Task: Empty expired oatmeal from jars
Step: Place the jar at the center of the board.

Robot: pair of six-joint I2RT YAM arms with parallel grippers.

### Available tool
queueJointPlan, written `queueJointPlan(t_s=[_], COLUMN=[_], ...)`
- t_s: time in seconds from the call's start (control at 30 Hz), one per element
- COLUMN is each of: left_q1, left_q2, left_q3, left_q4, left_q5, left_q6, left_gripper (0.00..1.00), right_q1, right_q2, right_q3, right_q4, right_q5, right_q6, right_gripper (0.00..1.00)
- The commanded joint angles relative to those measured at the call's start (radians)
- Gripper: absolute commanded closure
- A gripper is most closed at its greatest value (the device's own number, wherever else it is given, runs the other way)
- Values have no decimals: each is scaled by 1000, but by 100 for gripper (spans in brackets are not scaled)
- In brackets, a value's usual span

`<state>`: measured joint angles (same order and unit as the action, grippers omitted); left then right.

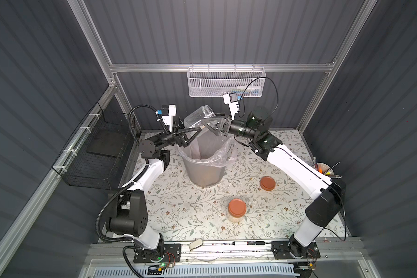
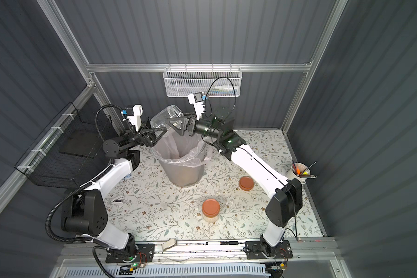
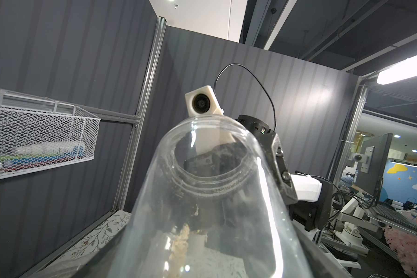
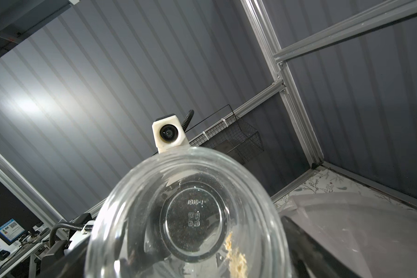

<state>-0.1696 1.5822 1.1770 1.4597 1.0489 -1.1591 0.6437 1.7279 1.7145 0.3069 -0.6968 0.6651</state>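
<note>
You hold the open jar (image 1: 195, 118) tilted above the grey bin (image 1: 204, 174), which stands toward 12 o'clock on the table (image 1: 178, 211). Your left gripper (image 1: 194, 132) clamps the jar's base end. Your right gripper (image 1: 208, 121) has its jaws spread wide at the mouth end, and you cannot tell whether they touch the wall. Only a few flakes of oatmeal (image 4: 237, 261) cling inside.

The sealed jar (image 1: 237, 208), with oatmeal in it, stands at 6 o'clock from the bin, well apart. A loose lid (image 1: 267, 183) lies at 4 o'clock. A cup of pens (image 1: 324, 168) sits at the 3 o'clock edge, near your right elbow. The white mesh basket (image 1: 226, 83) hangs at 12 o'clock, close behind your right wrist camera. The black wire basket (image 1: 96, 154) lines the 9 o'clock wall beside your left arm. Bare table lies between the bin and the sealed jar.
</note>
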Motion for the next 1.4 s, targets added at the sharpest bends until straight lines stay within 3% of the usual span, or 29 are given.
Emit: queueJointPlan(t_s=[0.0,0.13,0.23,0.33,0.47,0.53,0.57,0.6,0.63,0.77,0.97,1.1,1.27,1.37], left_q1=[-7,-13,-19,-21,-21,-21,-21,-21,-21,-20,-20,-20,-21,-21], left_q2=[-7,4,11,9,7,9,10,12,13,-21,-178,-253,-327,-338], left_q3=[36,37,35,25,13,10,7,7,7,-11,-21,38,34,103], left_q4=[67,67,67,67,67,56,54,52,48,-115,-729,-1158,-1308,-1482], left_q5=[-29,-26,-26,-30,-30,-32,-33,-35,-34,-33,-101,-219,-428,-553], left_q6=[19,22,22,33,42,53,57,63,66,183,639,928,1085,1194], left_gripper=[98,97,96,91,83,74,63,40,2,0,0,0,0,0], right_q1=[12,18,19,21,21,23,24,25,26,25,24,20,6,-20], right_q2=[9,4,8,15,21,18,19,18,18,18,16,21,14,-15], right_q3=[27,17,20,30,37,40,42,45,50,79,143,214,275,300], right_q4=[41,49,64,68,59,40,28,16,2,-82,-258,-394,-533,-637], right_q5=[-2,20,31,44,53,63,70,75,81,117,225,316,446,523], right_q6=[39,42,53,61,67,56,50,47,40,-2,-109,-193,-279,-344], right_gripper=[1,1,8,19,45,55,58,61,63,68,71,74,75,75])
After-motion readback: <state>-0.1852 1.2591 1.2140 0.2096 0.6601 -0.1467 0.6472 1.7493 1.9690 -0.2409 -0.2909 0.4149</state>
